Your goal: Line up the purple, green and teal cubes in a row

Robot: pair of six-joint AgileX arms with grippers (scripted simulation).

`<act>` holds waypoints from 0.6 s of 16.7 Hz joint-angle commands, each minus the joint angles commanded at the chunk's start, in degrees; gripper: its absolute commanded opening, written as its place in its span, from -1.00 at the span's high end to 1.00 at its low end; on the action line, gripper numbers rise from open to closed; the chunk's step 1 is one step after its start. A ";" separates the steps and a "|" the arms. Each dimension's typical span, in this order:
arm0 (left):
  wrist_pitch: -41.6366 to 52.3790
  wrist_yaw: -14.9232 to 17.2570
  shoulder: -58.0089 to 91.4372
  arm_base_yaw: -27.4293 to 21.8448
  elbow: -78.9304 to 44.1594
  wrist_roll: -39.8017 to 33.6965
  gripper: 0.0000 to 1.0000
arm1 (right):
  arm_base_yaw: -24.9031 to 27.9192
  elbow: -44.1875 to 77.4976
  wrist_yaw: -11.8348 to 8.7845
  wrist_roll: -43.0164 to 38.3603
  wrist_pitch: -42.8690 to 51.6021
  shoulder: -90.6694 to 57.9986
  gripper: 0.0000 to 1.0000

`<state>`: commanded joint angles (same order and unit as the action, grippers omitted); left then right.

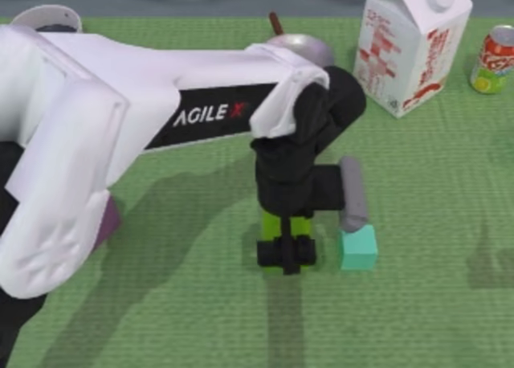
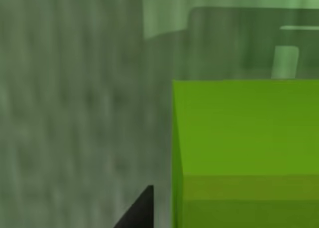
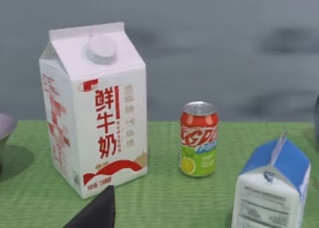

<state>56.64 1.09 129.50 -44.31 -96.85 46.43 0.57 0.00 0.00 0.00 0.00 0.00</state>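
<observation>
My left gripper (image 1: 287, 251) stands over the medium lime-green matte cube (image 1: 286, 225), fingers seemingly astride it though I cannot tell if they clench, setting it just beside the small teal-turquoise matte cube (image 1: 358, 250), the large purple-magenta cube (image 1: 108, 220) well apart.

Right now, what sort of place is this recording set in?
Likely a rendered tabletop test scene: a green cloth table with a milk carton, a soda can and plain cubes, like the teal cube.
</observation>
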 joint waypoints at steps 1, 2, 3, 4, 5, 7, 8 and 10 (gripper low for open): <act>0.00 0.00 0.00 0.00 0.00 0.00 -1.00 | 0.00 0.00 0.00 0.00 0.00 0.00 -1.00; 0.00 0.00 0.00 0.00 0.00 0.00 -1.00 | 0.00 0.00 0.00 0.00 0.00 0.00 -1.00; 0.00 0.00 0.00 0.00 0.00 0.00 -1.00 | 0.00 0.00 0.00 0.00 0.00 0.00 -1.00; 0.00 0.00 0.00 0.00 0.00 0.00 -1.00 | 0.00 0.00 0.00 0.00 0.00 0.00 -1.00; 0.00 0.00 0.00 0.00 0.00 0.00 -1.00 | 0.00 0.00 0.00 0.00 0.00 0.00 -1.00; 0.00 0.00 0.00 0.00 0.00 0.00 -1.00 | 0.00 0.00 0.00 0.00 0.00 0.00 -1.00; 0.00 0.00 0.00 0.00 0.00 0.00 -1.00 | 0.00 0.00 0.00 0.00 0.00 0.00 -1.00; 0.20 -0.01 -0.07 0.15 -0.20 0.00 -1.00 | 0.00 0.00 0.00 0.00 0.00 0.00 -1.00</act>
<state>56.84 1.09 129.43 -44.17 -97.05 46.43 0.57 0.00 0.00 0.00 0.00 0.00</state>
